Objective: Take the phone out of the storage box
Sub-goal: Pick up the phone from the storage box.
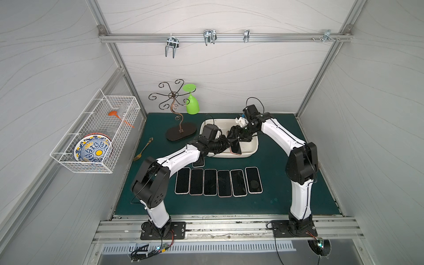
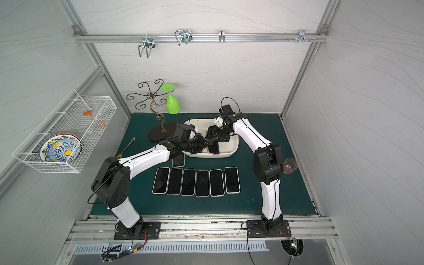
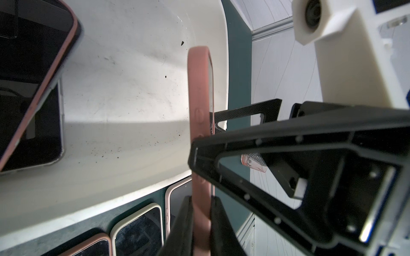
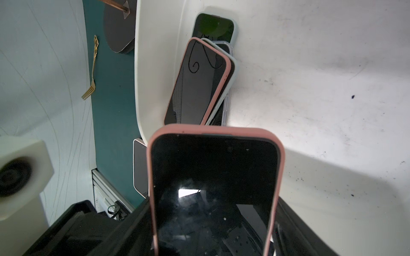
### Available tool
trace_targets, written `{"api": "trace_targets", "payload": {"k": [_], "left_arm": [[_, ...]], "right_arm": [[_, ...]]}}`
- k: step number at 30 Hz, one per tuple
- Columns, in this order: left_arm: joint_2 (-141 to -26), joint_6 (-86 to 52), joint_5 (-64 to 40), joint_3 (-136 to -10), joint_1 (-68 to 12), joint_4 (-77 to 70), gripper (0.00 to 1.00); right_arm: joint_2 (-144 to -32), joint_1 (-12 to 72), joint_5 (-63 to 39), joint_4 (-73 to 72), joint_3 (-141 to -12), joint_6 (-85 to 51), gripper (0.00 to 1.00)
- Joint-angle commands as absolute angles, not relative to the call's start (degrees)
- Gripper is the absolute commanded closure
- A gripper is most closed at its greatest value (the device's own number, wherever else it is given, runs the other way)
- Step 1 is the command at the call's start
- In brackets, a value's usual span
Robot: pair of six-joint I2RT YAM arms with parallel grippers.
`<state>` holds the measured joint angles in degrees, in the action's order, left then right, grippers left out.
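Observation:
A phone (image 1: 236, 146) in a pink case stands on edge over the front part of the cream-white storage box (image 1: 252, 152), seen in both top views (image 2: 213, 146). My left gripper (image 3: 200, 199) is shut on the phone (image 3: 198, 99) across its thickness, one pad on the screen side and one on the back. My right gripper (image 4: 213, 208) is shut on the same phone (image 4: 214, 172) across its width, a finger on each long edge. In a top view the two grippers (image 1: 229, 142) (image 1: 237, 135) meet at the phone. Several more phones (image 4: 199, 82) lie stacked in the box (image 4: 310, 88).
A row of several phones (image 1: 218, 182) lies on the green mat in front of the box, and one more (image 1: 198, 163) under my left arm. Behind and to the left are a metal stand (image 1: 181, 134), a green glass (image 1: 192, 104), a gold fork (image 1: 143, 149) and a wire basket (image 1: 91, 137).

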<state>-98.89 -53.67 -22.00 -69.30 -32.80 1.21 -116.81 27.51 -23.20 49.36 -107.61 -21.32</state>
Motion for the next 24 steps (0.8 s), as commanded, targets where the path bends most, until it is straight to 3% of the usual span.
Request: {"api": "trace_targets", "payload": {"k": [1, 3, 8, 12, 24], "left_arm": [[-99.7, -53.7, -23.1, -70.9, -34.0, -5.1, 0.97], [-99.3, -54.1, -23.4, -70.7, -34.0, -6.0, 0.99], [-97.7, -53.9, -23.7, -70.2, -34.1, -6.5, 1.00], [-96.8, -53.5, -24.2, -69.9, -34.0, -6.5, 1.00], [-93.6, -50.5, -24.5, -68.2, -33.0, -2.8, 1.00]], "right_arm": [[-113.9, 28.1, -29.0, 47.7, -107.1, -22.5, 0.81], [-114.2, 28.0, -30.7, 47.3, -106.8, -22.6, 0.74], [-114.3, 27.6, -35.0, 45.1, -105.8, -23.0, 0.28], [-114.1, 27.0, -37.3, 43.4, -105.4, -23.9, 0.03], [-113.8, 23.1, -39.4, 42.3, -105.5, -25.5, 0.02]]}}
